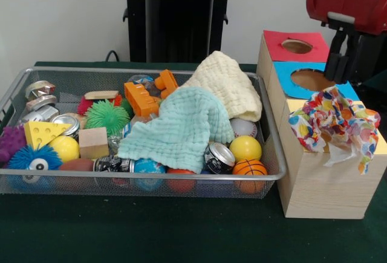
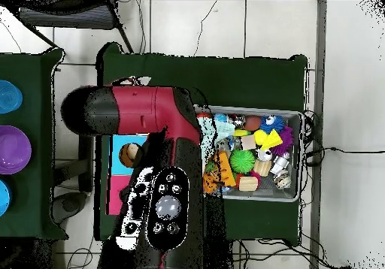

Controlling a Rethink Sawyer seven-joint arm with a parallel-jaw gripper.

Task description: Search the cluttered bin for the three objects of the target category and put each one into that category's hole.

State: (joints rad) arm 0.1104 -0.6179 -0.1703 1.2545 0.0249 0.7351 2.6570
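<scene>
spotted wrapper (image 1: 336, 123) crumpled across the yellow hole's box (image 1: 326, 184), long axis left-right; jaws closed

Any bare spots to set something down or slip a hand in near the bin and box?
Free: green table in front of the wire bin and the wooden box. Tight: the gap between bin and box. Crowded: the bin is full, with the mint cloth and cream cloth heaped at its box end. The spotted wrapper covers the yellow hole.
</scene>
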